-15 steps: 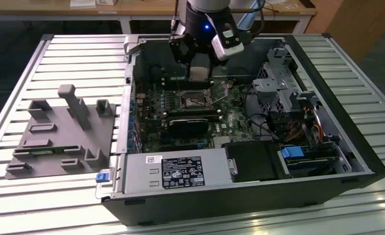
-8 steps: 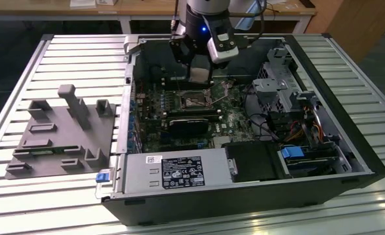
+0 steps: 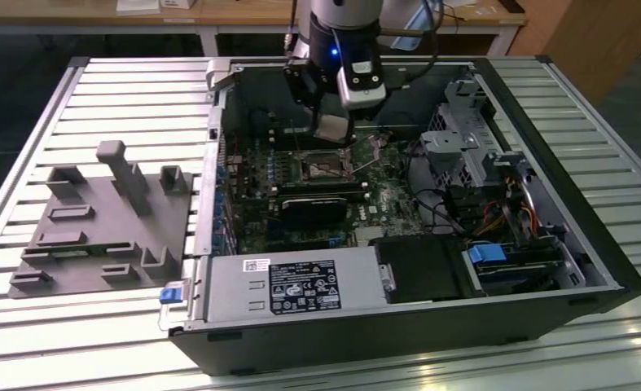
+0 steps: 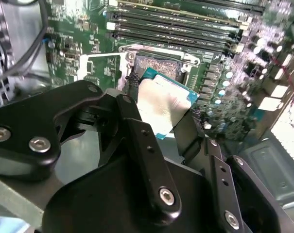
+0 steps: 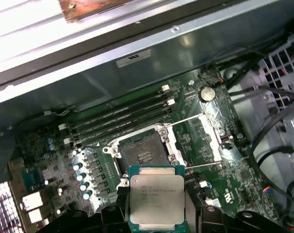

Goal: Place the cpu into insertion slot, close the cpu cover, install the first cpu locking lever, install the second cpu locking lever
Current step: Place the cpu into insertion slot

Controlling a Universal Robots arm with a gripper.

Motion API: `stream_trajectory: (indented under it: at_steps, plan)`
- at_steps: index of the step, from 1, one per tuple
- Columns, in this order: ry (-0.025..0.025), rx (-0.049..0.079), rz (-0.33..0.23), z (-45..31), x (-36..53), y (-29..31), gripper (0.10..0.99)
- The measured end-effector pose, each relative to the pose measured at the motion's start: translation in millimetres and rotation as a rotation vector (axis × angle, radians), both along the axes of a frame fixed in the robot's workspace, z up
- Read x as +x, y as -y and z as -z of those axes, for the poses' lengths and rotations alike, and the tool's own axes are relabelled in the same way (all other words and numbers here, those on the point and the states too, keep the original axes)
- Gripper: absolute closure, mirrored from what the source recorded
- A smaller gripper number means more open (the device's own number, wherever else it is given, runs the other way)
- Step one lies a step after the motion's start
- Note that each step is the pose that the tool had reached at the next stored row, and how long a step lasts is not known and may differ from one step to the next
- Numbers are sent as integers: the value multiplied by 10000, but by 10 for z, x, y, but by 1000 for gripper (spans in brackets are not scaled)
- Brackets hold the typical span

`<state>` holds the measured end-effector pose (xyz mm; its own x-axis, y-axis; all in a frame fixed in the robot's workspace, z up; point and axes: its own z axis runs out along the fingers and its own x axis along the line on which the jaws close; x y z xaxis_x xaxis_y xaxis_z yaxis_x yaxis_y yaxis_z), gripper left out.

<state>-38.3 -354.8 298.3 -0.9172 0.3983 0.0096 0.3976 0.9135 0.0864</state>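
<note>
**Item:** cpu [image 5: 156,195], a small flat square chip with a dull silver-grey metal top on a thin green-edged base.

**Location:** Held in the air just short of the insertion slot [image 5: 144,155] (the square socket with a dark centre and silvery rim) on the green motherboard [image 5: 219,191]. It is not seated. In the exterior view the gripper [image 3: 331,134] hangs close over that slot [image 3: 327,168], inside the open black computer case [image 3: 429,338].

**Hold:** The gripper [image 4: 162,108] is pressed in on the chip. Its black fingers [image 4: 134,121] pinch two opposite edges and leave the metal top bare.

**Handling (judged):**
- Light and rigid, but fragile.
- The smooth top looks slippery, and the underside is best left untouched, so the edges are the right place to grip.
- The chip is only slightly smaller than the slot, so it would have to go in level and square.

**Related part:** cpu cover [image 5: 205,136], a thin silvery metal frame plate, appears swung open and lies to one side of the slot, leaving it uncovered.

**Hidden or unclear:**
- The chip's underside is hidden.
- Any corner mark or notch for orientation is too small to make out.
- One edge of the chip is lost behind the gripper body in the first wrist view.
- Thin wire rods beside the slot may be the locking levers (I cannot tell their position).
- The slot's fine contacts cannot be made out.
</note>
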Motion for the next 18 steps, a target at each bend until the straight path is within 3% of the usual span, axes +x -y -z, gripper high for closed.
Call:
stream_trajectory:
  at_steps: [18]
  plan:
    - [0,0,3264,74,0,0,549]
